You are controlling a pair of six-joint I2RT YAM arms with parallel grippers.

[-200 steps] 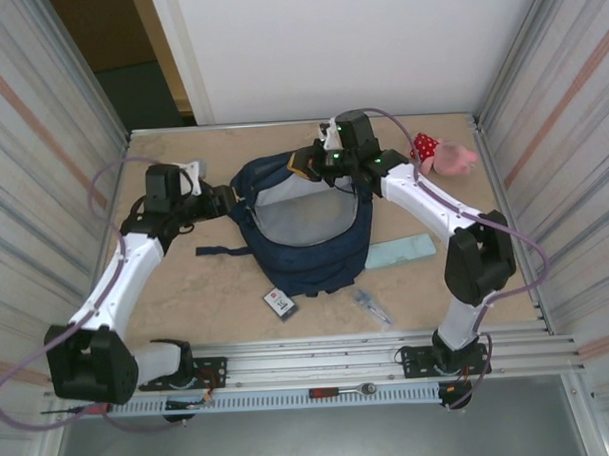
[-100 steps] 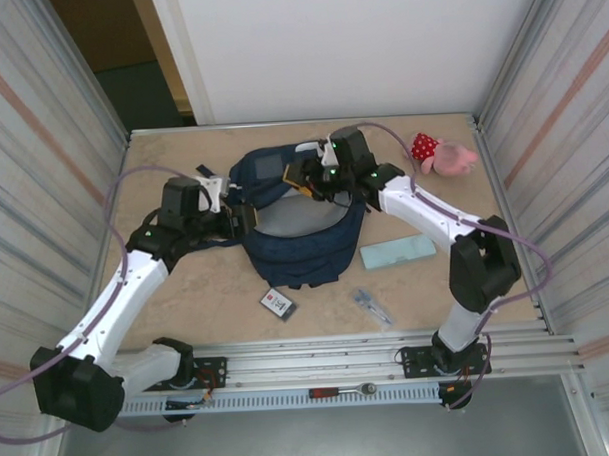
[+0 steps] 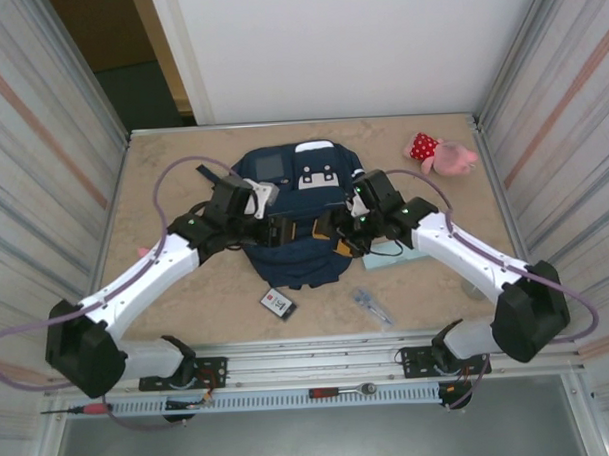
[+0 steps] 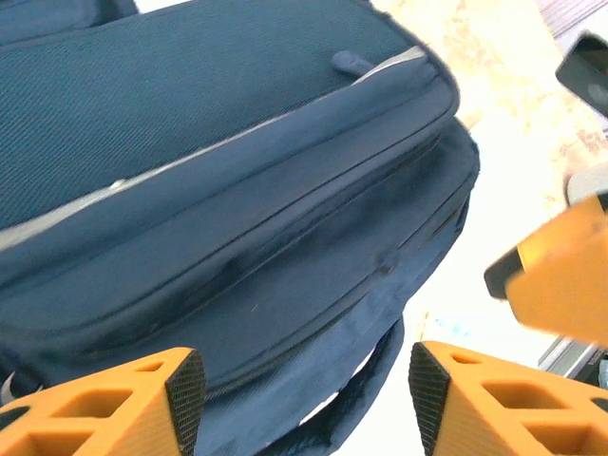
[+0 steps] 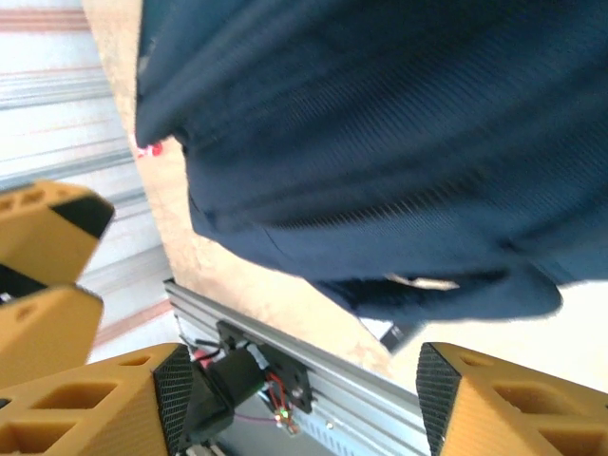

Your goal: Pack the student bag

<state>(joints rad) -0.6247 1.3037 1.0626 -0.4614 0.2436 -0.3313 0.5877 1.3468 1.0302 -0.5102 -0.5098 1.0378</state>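
Nearest to the arm bases, a small dark card and a small metal item were seen on the table, apart from each other. Just behind them, the student bag was laid flat in the middle of the table, with its white patch turned upward. The left gripper and the right gripper were held over its near half, facing each other. Both pairs of fingers were spread apart and nothing was clasped between them. At the far right, a pink plush toy was lying, well apart from the bag.
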